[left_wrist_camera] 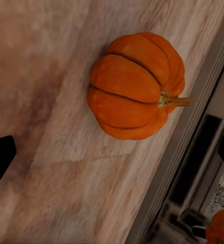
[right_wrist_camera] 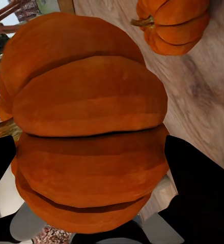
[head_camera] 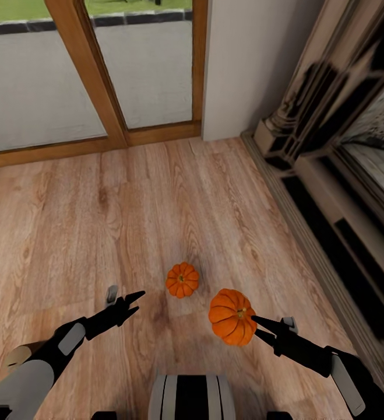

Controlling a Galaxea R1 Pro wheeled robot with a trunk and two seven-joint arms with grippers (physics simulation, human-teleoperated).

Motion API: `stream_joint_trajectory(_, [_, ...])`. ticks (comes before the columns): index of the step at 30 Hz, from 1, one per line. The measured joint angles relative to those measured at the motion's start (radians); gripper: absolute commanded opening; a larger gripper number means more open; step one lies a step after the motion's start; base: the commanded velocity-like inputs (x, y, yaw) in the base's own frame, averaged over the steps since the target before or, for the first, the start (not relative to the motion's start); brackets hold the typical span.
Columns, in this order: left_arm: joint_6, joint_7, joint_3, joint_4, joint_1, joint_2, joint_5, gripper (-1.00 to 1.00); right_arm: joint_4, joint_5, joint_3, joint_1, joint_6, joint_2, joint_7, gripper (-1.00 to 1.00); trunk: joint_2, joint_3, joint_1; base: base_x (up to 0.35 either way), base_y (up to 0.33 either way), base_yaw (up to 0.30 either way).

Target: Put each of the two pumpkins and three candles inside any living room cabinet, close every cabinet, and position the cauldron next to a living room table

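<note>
While one pumpkin (head_camera: 233, 317) is clamped in the right gripper (head_camera: 254, 326) | second pumpkin (head_camera: 182, 280) beside it, ungrasped | left gripper (head_camera: 134, 303) spread | pickup next.

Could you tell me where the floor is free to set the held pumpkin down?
Bare wood plank floor spreads between the glass doors and the loose small orange pumpkin. It is tighter beside the dark fireplace base, near the right gripper holding the second pumpkin.
</note>
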Motion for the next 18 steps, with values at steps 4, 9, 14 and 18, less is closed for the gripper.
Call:
stream_joint_trajectory(4, [0.0, 0.0, 0.0, -0.008, 0.0, -0.001, 0.0, 1.0, 0.0, 0.0, 0.0, 0.0, 0.0, 0.0, 0.0, -1.0, -0.001, -0.015, 0.002, 0.0, 0.0, 0.0])
stream_joint_trajectory(9, [0.0, 0.001, 0.0, -0.01, 0.0, -0.001, 0.0, 1.0, 0.0, -0.002, 0.001, 0.0, 0.001, 0.0, 0.0, -1.0, -0.002, -0.027, 0.003, 0.0, 0.0, 0.0])
stream_joint_trajectory(14, [0.0, 0.004, -0.001, -0.01, 0.0, -0.001, -0.001, 1.0, 0.0, -0.001, 0.001, 0.0, 0.0, 0.0, 0.0, -1.0, -0.003, -0.043, 0.005, 0.0, 0.0, 0.0])
stream_joint_trajectory(18, [0.0, 0.003, 0.0, -0.011, 0.0, -0.002, -0.001, 1.0, 0.0, -0.002, 0.001, 0.0, 0.002, 0.0, 0.0, -1.0, -0.003, -0.047, 0.005, 0.0, 0.0, 0.0])
